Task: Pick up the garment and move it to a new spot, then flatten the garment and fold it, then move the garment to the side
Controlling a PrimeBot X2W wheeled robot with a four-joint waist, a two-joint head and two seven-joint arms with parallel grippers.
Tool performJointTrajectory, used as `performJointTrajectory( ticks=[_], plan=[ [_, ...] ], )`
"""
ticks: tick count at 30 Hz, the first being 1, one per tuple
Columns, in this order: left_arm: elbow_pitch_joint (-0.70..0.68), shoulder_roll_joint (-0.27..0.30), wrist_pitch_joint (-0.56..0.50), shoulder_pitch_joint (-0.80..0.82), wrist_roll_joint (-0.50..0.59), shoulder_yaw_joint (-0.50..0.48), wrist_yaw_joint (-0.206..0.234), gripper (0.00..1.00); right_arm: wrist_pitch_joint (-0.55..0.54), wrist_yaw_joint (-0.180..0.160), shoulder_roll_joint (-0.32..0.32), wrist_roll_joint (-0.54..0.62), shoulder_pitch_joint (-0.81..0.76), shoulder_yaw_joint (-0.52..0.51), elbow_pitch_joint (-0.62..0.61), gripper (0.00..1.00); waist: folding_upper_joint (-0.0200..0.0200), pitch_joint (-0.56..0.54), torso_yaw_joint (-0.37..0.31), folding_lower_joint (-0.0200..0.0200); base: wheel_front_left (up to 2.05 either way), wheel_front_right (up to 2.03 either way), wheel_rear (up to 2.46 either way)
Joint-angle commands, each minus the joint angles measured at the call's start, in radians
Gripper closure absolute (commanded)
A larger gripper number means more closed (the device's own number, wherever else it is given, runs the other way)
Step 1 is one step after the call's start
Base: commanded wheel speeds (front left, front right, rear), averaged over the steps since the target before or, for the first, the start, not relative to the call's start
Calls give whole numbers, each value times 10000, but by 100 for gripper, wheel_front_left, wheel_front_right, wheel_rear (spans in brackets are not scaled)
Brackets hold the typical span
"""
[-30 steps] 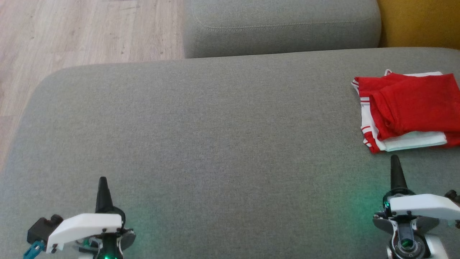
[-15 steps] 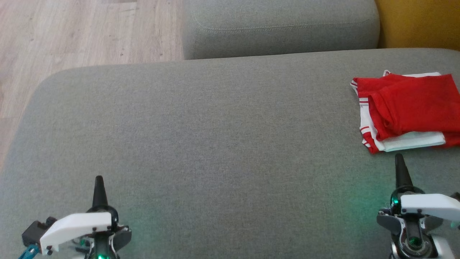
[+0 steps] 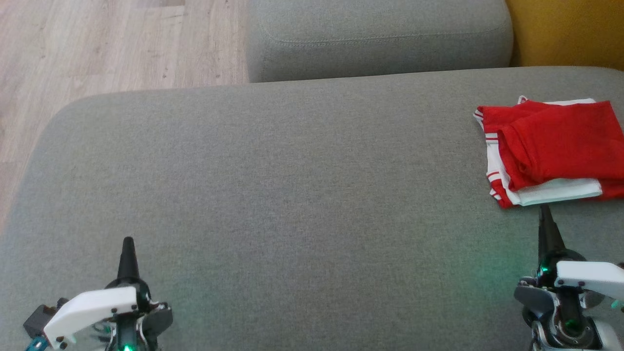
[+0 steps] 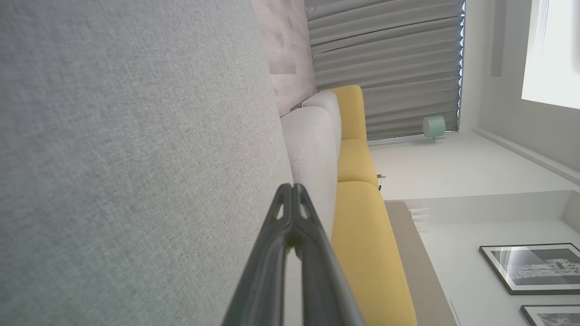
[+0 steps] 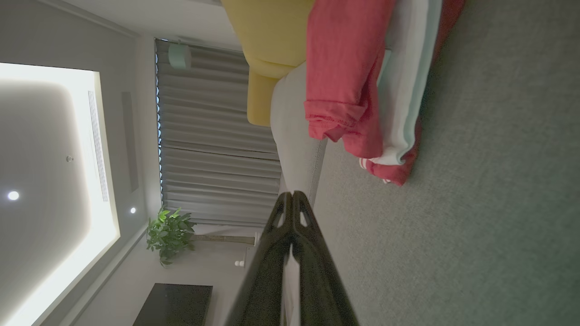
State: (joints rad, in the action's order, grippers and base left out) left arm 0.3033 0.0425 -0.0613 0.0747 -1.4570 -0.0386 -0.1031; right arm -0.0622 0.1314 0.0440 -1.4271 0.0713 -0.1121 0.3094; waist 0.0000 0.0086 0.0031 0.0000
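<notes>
A folded red and white garment (image 3: 555, 146) lies at the right edge of the head view, a little above the middle, flat on the broad grey sofa seat (image 3: 292, 170). Red cloth is on top, with a white layer and striped trim showing along its left and lower edges. The right fingers (image 3: 544, 214) rise from the lower right corner, pressed together to one dark point and holding nothing, their tip just below the garment's lower left corner and apart from it. The left fingers (image 3: 128, 246) stand at the lower left, likewise closed and empty, well apart from the garment, over bare grey fabric. A second grey cushion (image 3: 380, 39) sits along the top, with wooden floor (image 3: 97, 48) at the upper left and yellow upholstery (image 3: 565, 29) at the upper right
</notes>
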Motion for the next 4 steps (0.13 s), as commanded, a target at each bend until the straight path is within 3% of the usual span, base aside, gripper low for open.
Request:
performJointTrajectory(
  ticks=[1,4],
  plan=[
    [-406,69,-120,339,-252,-441,-113,100,-114,-7,56,-331,366,112,-430,100,0,-6,-3,0,0,0,0],
    [-443,71,-207,338,-528,-508,-148,100,-200,-7,57,-654,366,84,-477,100,0,-16,-9,0,0,0,0]
  ],
)
